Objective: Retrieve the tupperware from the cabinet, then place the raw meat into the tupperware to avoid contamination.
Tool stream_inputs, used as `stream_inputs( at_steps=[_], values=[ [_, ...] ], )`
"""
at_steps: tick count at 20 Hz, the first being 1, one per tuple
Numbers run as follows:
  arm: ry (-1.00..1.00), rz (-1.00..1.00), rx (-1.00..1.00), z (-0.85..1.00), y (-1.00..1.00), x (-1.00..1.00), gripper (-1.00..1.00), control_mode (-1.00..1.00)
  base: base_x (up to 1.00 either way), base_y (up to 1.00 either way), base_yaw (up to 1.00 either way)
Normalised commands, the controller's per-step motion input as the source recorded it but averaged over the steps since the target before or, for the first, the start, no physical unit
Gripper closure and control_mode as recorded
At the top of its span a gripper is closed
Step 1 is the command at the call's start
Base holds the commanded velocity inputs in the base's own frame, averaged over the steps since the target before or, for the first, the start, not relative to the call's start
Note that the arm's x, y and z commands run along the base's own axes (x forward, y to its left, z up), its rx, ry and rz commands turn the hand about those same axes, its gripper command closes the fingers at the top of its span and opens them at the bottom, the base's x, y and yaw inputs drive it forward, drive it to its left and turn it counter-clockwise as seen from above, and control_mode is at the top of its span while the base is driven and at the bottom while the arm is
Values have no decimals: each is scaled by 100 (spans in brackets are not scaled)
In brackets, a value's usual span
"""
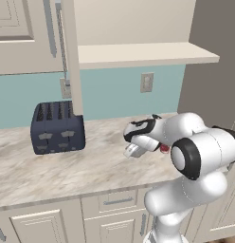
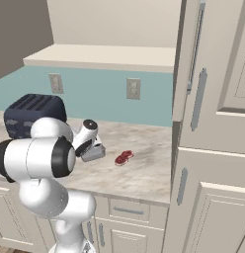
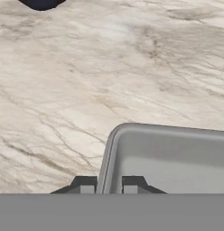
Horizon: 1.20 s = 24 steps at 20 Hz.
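A simulated kitchen: teal backsplash, pale outlets, a marbled counter point(image 1: 53, 171) running beneath a beige cabinet point(image 1: 138, 28) whose door stands open on a bare shelf.

Going left to right in the left base view, a dark blue toaster point(image 1: 58, 127) sits at the back of the counter, then bare marble, then the claw point(image 1: 132, 151) holding the grey tupperware point(image 1: 133, 150) low over the counter, and just past it, half hidden by the arm, the red meat point(image 1: 164, 148).

In the hand view the claw's tips sit close together astride the tub's left wall, one finger point(image 3: 85, 184) outside and one inside: pinching the rim. The tub point(image 3: 168, 155) is already out of the cabinet; I cannot tell whether it rests on the marble or hangs just above it.

The right base view gives the relation that matters: the meat point(image 2: 124, 157) lies on the counter beside the tub point(image 2: 93, 152), to its right and apart from it, its long axis slanting up to the right. Judging by that, the next job is to set the tub down, let go and reach a short way right for the meat.
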Motion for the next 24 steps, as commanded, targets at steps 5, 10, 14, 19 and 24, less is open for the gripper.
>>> stream_inputs(
  at_steps=[5,10,14,19,24],
  values=[
    [-2,0,0,0,-4,0,-100,-100,0,0,0],
    [-2,0,0,0,-7,0,-100,-100,0,0,0],
    [-1,0,0,0,-4,0,-100,-100,0,0,0],
    [0,0,0,1,-1,0,-100,-100,0,0,0],
    [0,0,0,29,-4,-11,-100,-100,0,0,0]
  ],
)
